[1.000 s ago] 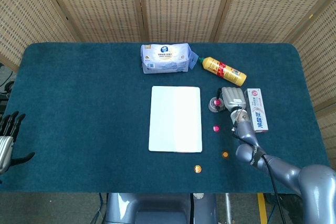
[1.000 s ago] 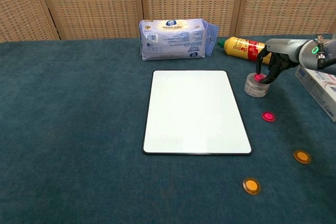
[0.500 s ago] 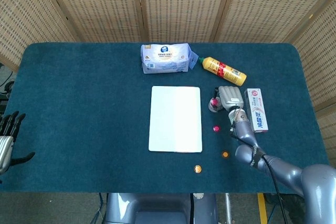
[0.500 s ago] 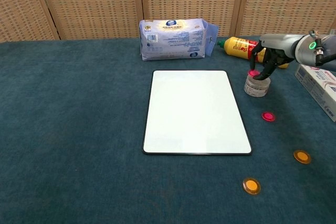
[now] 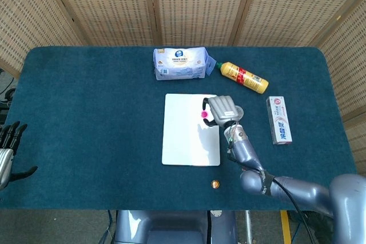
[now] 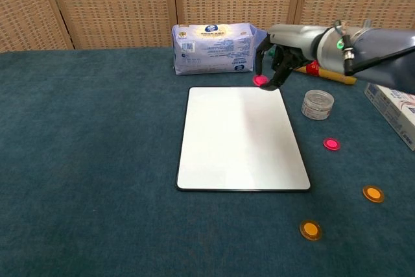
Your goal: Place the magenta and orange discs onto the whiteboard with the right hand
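My right hand [image 6: 275, 69] pinches a small magenta disc [image 6: 260, 80] above the flat white rectangular whiteboard's [image 6: 241, 139] 1 o'clock corner. Releasing here risks it rolling off onto the desk.

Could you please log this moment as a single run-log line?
right hand: pinches magenta disc above whiteboard top edge | left hand: idle, open | loose: magenta disc on cloth

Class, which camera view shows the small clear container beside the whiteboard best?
The chest view: the clear container stands fully visible, right of the whiteboard. In the head view the right hand covers nearly all of it.
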